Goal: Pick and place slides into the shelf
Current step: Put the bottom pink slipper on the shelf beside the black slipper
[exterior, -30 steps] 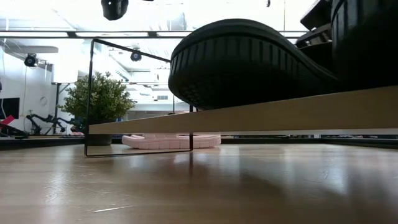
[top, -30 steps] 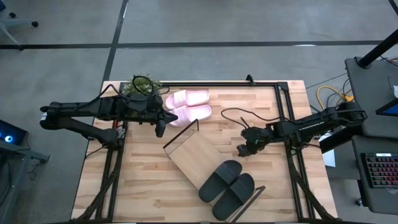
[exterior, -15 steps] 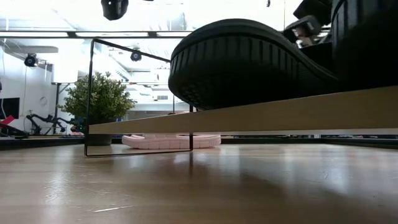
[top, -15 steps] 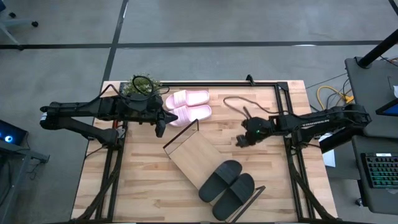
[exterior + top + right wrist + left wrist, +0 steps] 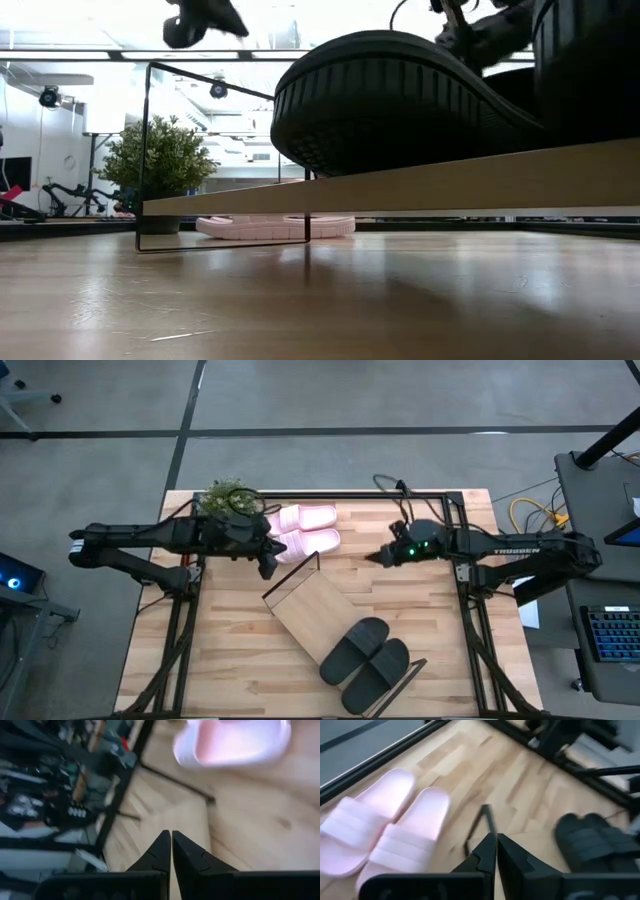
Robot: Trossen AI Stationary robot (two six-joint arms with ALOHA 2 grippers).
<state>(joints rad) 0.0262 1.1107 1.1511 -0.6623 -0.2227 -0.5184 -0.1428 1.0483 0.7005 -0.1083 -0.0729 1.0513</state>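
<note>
Your shelf point(image 5: 312, 608) lies at the centre of the table point(image 5: 230, 660), running diagonally from about ten o'clock to four o'clock, with a thin black wire end frame at each end. The black pair of slides point(image 5: 366, 651) sits side by side on its four o'clock end, and in the low view one black sole point(image 5: 390, 95) rests right on the board point(image 5: 420, 185). The pink pair point(image 5: 303, 531) lies off the shelf on the table, near twelve o'clock from it, just beside the wire frame at that end. Your left gripper point(image 5: 268, 567) hangs just at nine o'clock of the nearer pink slide, its fingers point(image 5: 487, 851) pressed together and holding nothing. Your right gripper point(image 5: 374, 558) sits out at two o'clock of the shelf, fingertips likewise closed point(image 5: 168, 845) and empty. A potted plant point(image 5: 230, 498) stands at the table's eleven o'clock corner.
</note>
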